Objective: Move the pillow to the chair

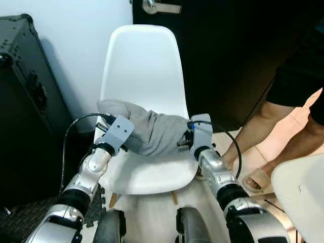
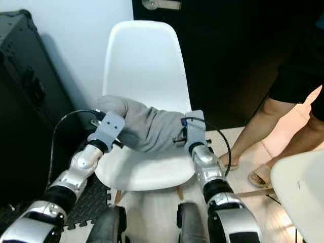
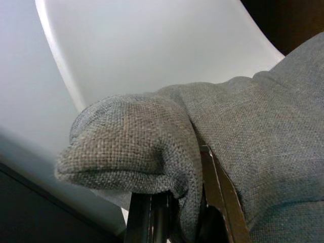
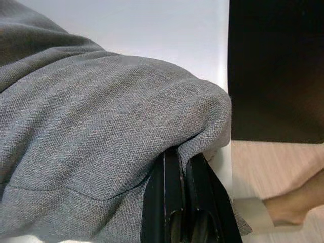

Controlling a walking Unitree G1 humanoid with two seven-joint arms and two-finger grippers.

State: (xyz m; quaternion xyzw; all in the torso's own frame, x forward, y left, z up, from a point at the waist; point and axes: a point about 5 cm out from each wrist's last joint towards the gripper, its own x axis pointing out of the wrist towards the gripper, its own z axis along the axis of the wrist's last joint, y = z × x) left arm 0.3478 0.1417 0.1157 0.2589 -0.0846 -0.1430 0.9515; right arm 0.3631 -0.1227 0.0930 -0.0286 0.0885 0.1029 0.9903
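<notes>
I am holding the gray pillow point(image 1: 152, 130) over the seat of the white chair point(image 1: 144, 66), one end in each gripper. My left gripper point(image 3: 167, 212) is clamping the pillow's left corner, the cloth folding down over its black fingers point(image 3: 147, 217), close to the chair's left rim. My right gripper point(image 4: 185, 202) is pinching the right corner, its fingers point(image 4: 167, 202) closed under the fabric just at the seat's right edge. The pillow is sagging between them, its middle lying on or just above the seat; I cannot tell which. The chair's back is standing clear behind it. To my left a black case point(image 1: 25, 91) is crowding the chair's side, and to my right a person's legs point(image 1: 263, 126) and sandaled foot point(image 1: 257, 179) are standing near the seat's edge, before a dark door point(image 1: 228, 50).
</notes>
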